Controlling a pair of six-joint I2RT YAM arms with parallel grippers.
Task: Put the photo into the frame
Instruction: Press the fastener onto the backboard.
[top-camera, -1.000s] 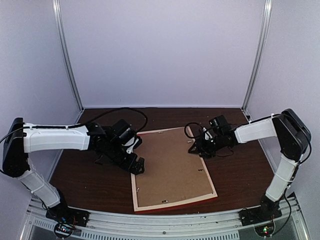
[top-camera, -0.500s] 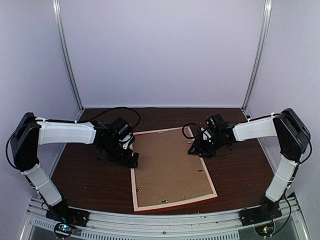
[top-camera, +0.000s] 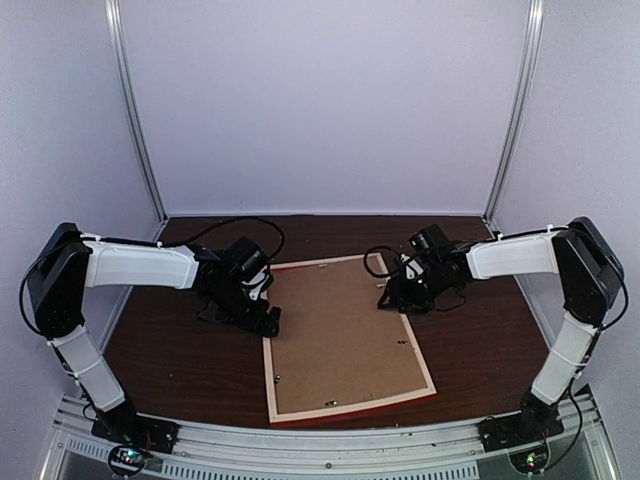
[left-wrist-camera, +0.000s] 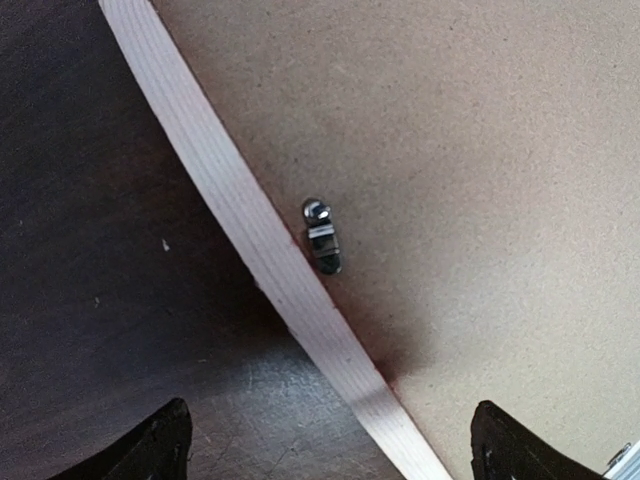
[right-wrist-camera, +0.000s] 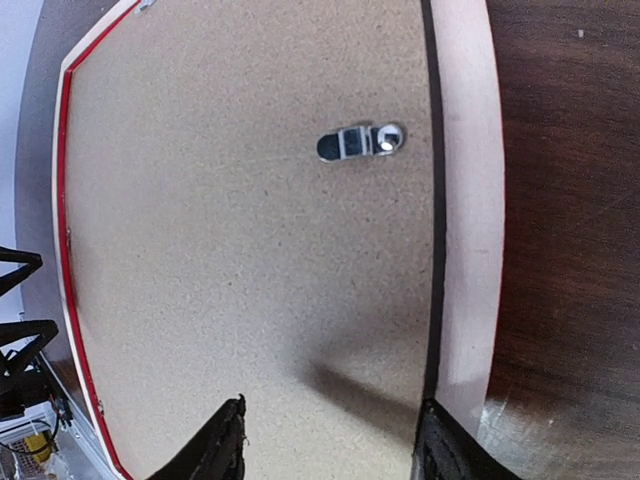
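Observation:
The frame (top-camera: 419, 355) lies face down on the dark table, pale wood back up, red outer edge showing at the near side. A plain brown backing board (top-camera: 340, 335) fills it. The photo is hidden. My left gripper (top-camera: 267, 322) is open and empty, low over the frame's left strip (left-wrist-camera: 240, 220), its fingers straddling the strip, near a metal turn clip (left-wrist-camera: 322, 237). My right gripper (top-camera: 392, 300) is open and empty over the far right strip (right-wrist-camera: 465, 200), one finger over the board (right-wrist-camera: 230, 200), the other at the strip, below a second clip (right-wrist-camera: 362, 142).
The dark wooden table (top-camera: 180, 365) is enclosed by pale walls with metal posts (top-camera: 135, 120) at the back corners. An aluminium rail (top-camera: 330, 445) runs along the near edge. More small clips sit along the frame's near edge (top-camera: 328, 403).
My left gripper has moved a little farther back along the frame's left strip, and its arm has drawn in. My right gripper has barely shifted. The frame has not moved.

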